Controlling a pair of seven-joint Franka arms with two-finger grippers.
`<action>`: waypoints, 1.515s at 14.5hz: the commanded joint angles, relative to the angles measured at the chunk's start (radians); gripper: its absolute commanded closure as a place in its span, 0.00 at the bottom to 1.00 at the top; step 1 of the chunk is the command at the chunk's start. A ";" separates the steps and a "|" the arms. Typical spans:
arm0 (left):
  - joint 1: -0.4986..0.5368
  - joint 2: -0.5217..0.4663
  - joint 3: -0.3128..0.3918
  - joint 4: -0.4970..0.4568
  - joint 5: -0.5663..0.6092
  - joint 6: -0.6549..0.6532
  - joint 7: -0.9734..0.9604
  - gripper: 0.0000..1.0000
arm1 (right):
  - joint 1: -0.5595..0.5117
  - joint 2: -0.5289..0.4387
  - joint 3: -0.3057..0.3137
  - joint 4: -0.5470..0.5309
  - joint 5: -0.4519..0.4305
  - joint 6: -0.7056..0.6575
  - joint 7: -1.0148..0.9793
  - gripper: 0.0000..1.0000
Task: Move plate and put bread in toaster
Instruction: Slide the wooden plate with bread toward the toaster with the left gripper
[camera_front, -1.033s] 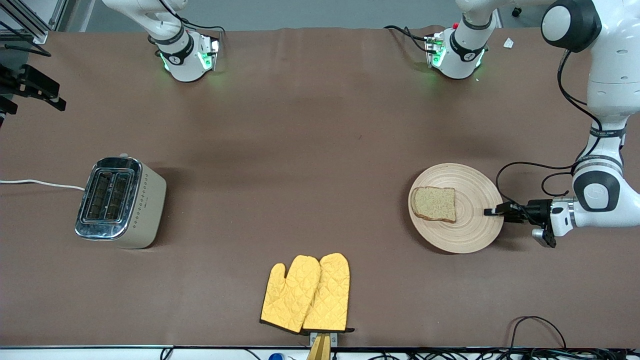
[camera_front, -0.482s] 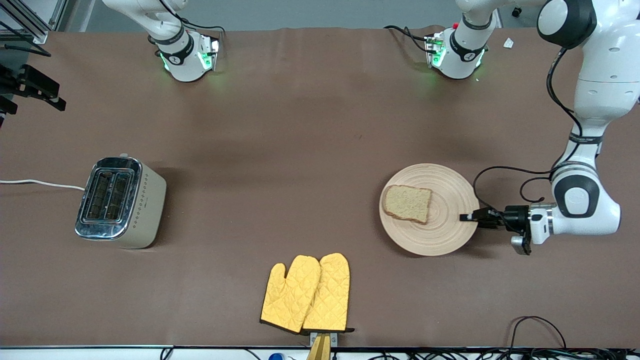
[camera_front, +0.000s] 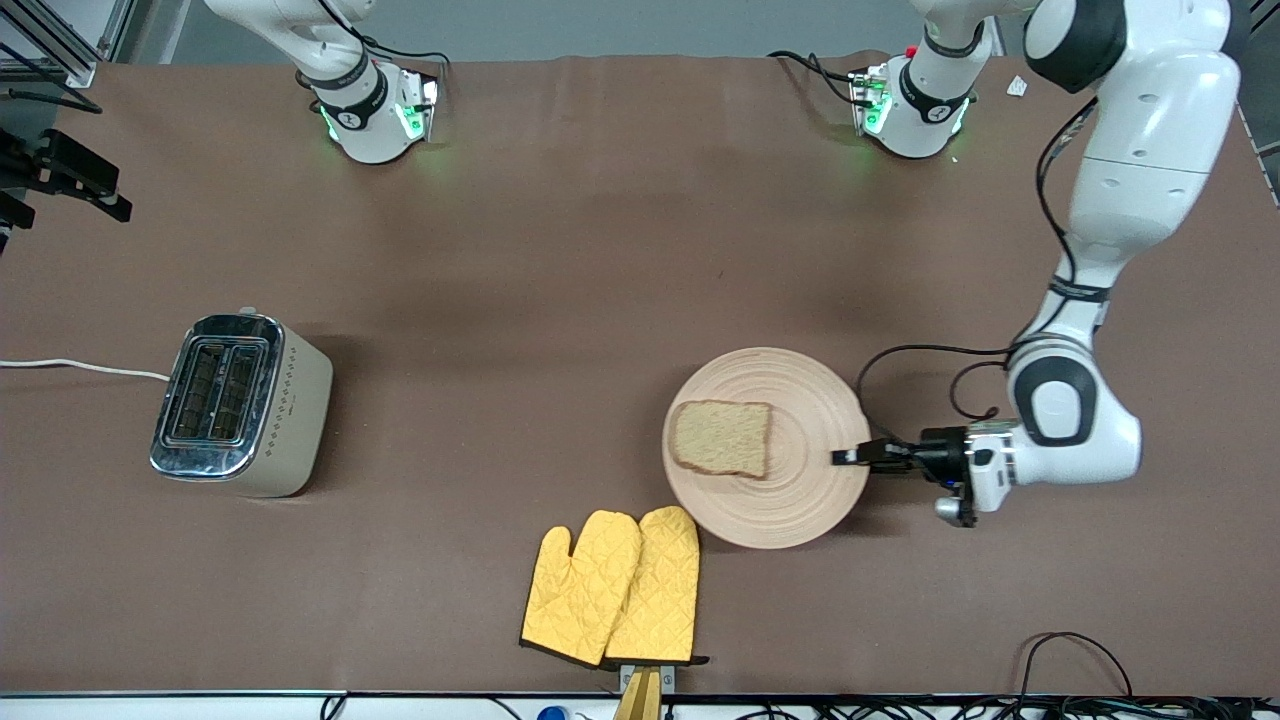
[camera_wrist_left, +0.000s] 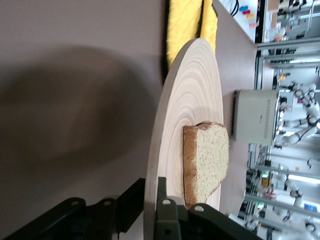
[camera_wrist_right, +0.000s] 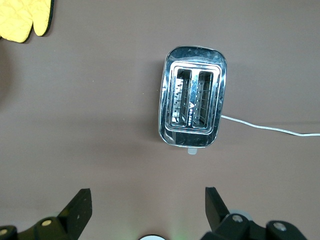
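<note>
The wooden plate (camera_front: 800, 400) is near the table's middle, with the bread (camera_front: 722, 438) lying flat on it. My left gripper (camera_front: 848, 456) is shut on the plate's rim at the side toward the left arm's end. In the left wrist view the fingers (camera_wrist_left: 167, 197) clamp the plate (camera_wrist_left: 192, 90) edge, with the bread (camera_wrist_left: 207, 160) just past them. The toaster (camera_front: 238, 403) stands toward the right arm's end, slots empty. My right gripper (camera_wrist_right: 148, 200) is open and empty, high over the table beside the toaster (camera_wrist_right: 192, 103); its fingers show at the front view's left edge.
Two yellow oven mitts (camera_front: 612, 585) lie near the front edge, their tips right at the plate's rim. The toaster's white cord (camera_front: 80, 367) runs off the table's end. A mitt (camera_wrist_right: 25, 17) shows in a corner of the right wrist view.
My left gripper has carried the plate with the bread toward the table's middle and slightly nearer the front camera, up to the mitts. The toaster and mitts have not moved.
</note>
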 joint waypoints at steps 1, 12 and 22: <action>-0.130 -0.006 0.002 0.007 -0.117 0.127 -0.084 1.00 | -0.004 -0.011 0.001 -0.010 -0.011 -0.003 0.013 0.00; -0.540 0.109 0.002 0.151 -0.433 0.434 -0.129 1.00 | -0.017 -0.011 -0.003 -0.011 -0.015 -0.003 0.013 0.00; -0.639 0.244 0.002 0.257 -0.617 0.445 0.129 1.00 | -0.021 -0.006 -0.002 -0.014 -0.018 -0.006 0.007 0.00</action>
